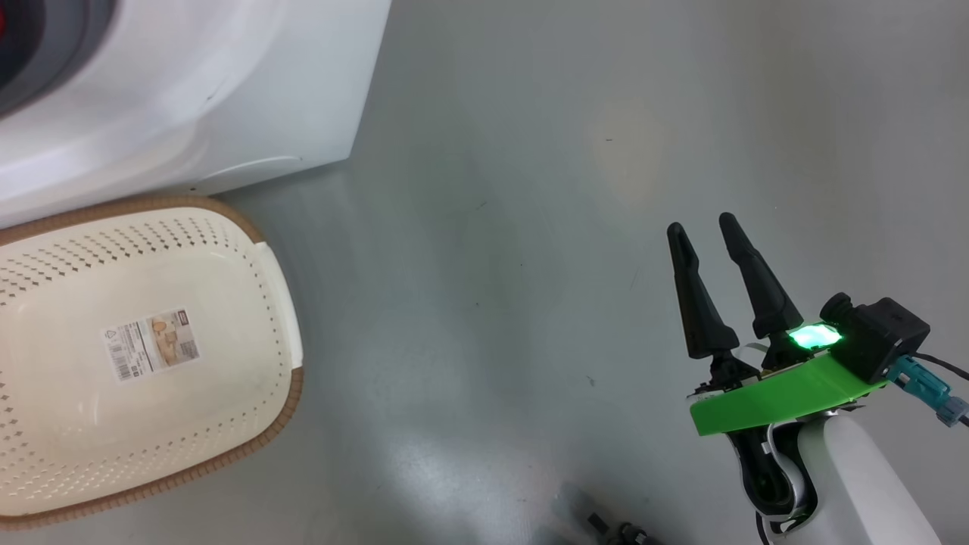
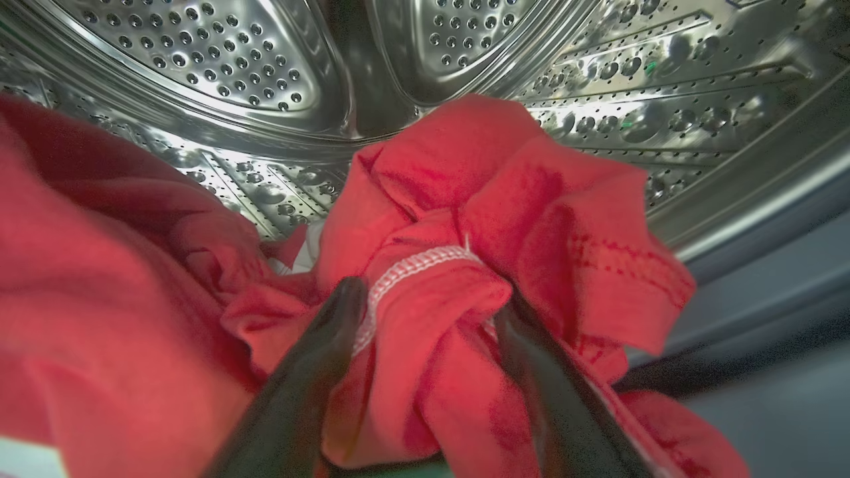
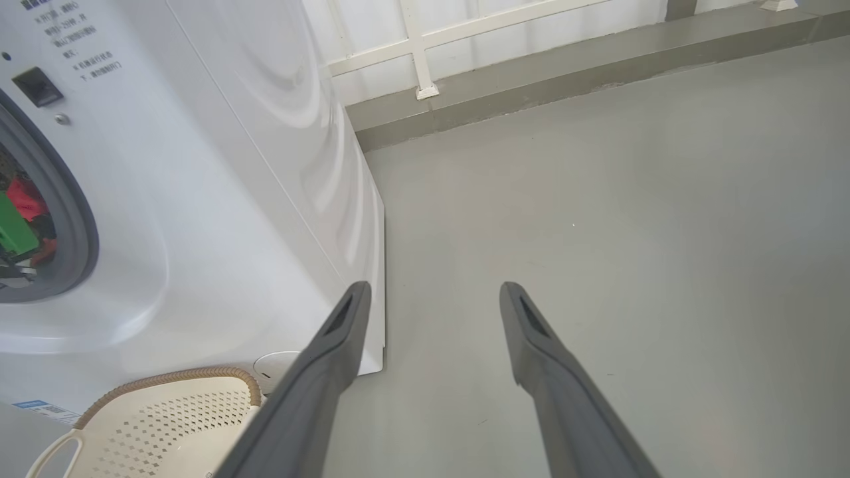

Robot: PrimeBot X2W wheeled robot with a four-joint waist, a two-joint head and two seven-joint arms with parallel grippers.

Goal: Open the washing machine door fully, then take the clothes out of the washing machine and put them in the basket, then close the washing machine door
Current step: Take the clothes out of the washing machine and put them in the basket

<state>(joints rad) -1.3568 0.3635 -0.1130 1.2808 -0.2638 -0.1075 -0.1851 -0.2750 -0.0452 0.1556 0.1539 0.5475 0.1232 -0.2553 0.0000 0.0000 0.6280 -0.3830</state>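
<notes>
Clothes [image 2: 465, 219], bright red with a line of white trim, lie heaped inside the washing machine [image 1: 189, 91], on the bottom of its perforated steel drum [image 2: 252, 60]. The left gripper [image 2: 428, 295] is in the drum with them, its two dark fingers spread wide on either side of a bunched fold, not yet pinched onto it. The right gripper [image 1: 701, 223] hangs over bare grey floor [image 1: 492, 265] off the machine's front corner, jaws apart and holding nothing. Just in front of the machine's base sits the cream basket [image 1: 91, 424], with only its label sticker [image 1: 151, 344] inside. I'd judge the door open enough to reach through. The unloading has barely begun, and closing the door is left too.
</notes>
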